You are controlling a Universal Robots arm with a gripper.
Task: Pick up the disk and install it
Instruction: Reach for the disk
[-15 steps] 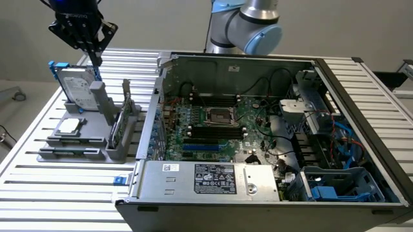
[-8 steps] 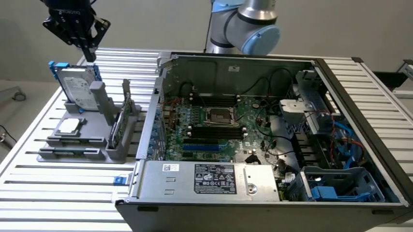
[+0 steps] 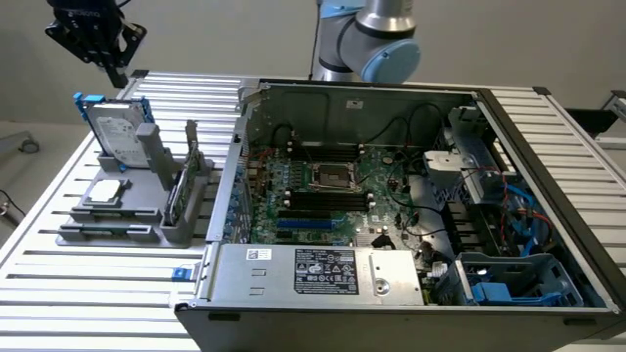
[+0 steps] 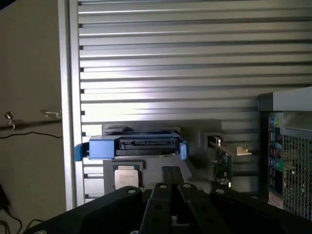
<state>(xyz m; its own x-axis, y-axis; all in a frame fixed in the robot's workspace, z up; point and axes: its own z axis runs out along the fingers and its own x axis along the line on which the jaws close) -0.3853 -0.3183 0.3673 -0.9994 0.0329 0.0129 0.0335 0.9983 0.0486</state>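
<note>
Blue-framed, the disk (image 3: 116, 133) stands upright in its grey holder (image 3: 108, 229) beside the computer case (image 3: 544, 139), the gripper (image 4: 172, 171) hanging above with jaws seemingly pressed together, so descending like that risks toppling it.

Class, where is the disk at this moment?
On the exterior view's left, the disk stands upright in the grey holder, beside the open computer case, with the gripper above it.
</note>
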